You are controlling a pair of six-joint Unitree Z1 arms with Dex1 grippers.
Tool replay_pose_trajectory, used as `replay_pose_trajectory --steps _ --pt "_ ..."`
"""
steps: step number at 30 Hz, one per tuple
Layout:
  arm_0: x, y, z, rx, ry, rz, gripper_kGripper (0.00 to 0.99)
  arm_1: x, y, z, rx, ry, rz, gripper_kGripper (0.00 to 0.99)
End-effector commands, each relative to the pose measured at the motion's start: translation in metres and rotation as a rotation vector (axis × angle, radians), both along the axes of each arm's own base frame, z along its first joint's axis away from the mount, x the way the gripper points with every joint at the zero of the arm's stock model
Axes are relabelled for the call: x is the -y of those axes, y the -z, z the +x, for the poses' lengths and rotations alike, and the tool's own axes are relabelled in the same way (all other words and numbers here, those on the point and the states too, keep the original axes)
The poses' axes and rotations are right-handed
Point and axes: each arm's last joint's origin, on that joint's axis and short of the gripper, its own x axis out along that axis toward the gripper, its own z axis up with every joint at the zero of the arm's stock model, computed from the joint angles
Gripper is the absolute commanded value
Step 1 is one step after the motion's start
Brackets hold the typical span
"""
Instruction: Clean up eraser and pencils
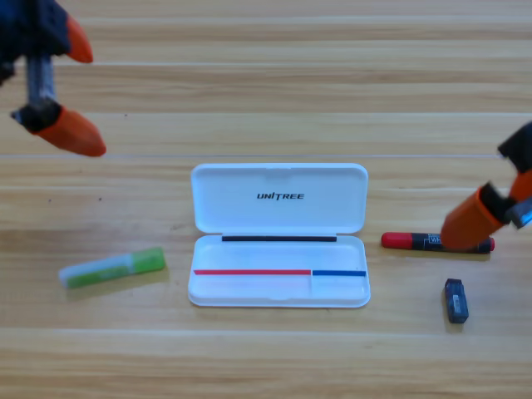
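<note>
The pencil here is a red marker with a black band, lying flat on the table to the right of the open white case. My right gripper comes in from the right edge. It is open, and its lower orange jaw covers the marker's right part. A small dark eraser lies below the marker, apart from it. My left gripper is moving, open, at the top left corner, holding nothing.
A green and white stick-shaped item lies left of the case. The case's lid is folded back flat on the wooden table, printed UNITREE.
</note>
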Motion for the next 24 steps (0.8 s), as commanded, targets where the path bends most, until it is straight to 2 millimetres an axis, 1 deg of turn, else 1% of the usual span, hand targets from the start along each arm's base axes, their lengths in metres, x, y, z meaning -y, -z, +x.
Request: replay_pose_trajectory --steps 1,3,7,10,16,20,24 --pt "0.0 0.033 0.039 -0.107 -0.062 0.131 0.99 -0.015 0.052 0.035 -0.167 0.089 -0.185 0.977" --pt "-0.001 0.04 0.046 -0.13 -0.07 0.155 0.99 -0.019 0.068 0.043 -0.205 0.13 -0.22 0.977" --pt "-0.003 0.056 0.056 -0.175 -0.071 0.194 0.989 -0.024 0.095 0.059 -0.219 0.259 -0.303 0.98" --pt "-0.003 0.071 0.065 -0.219 -0.073 0.219 0.989 -0.026 0.111 0.069 -0.24 0.32 -0.303 0.986" --pt "-0.005 0.089 0.08 -0.269 -0.088 0.233 0.989 -0.029 0.133 0.079 -0.293 0.438 -0.247 0.976" --pt "-0.008 0.1 0.083 -0.286 -0.097 0.248 0.989 -0.032 0.145 0.081 -0.333 0.472 -0.233 0.922" --pt "-0.011 0.112 0.085 -0.301 -0.1 0.257 0.988 -0.033 0.157 0.082 -0.368 0.513 -0.247 0.891"
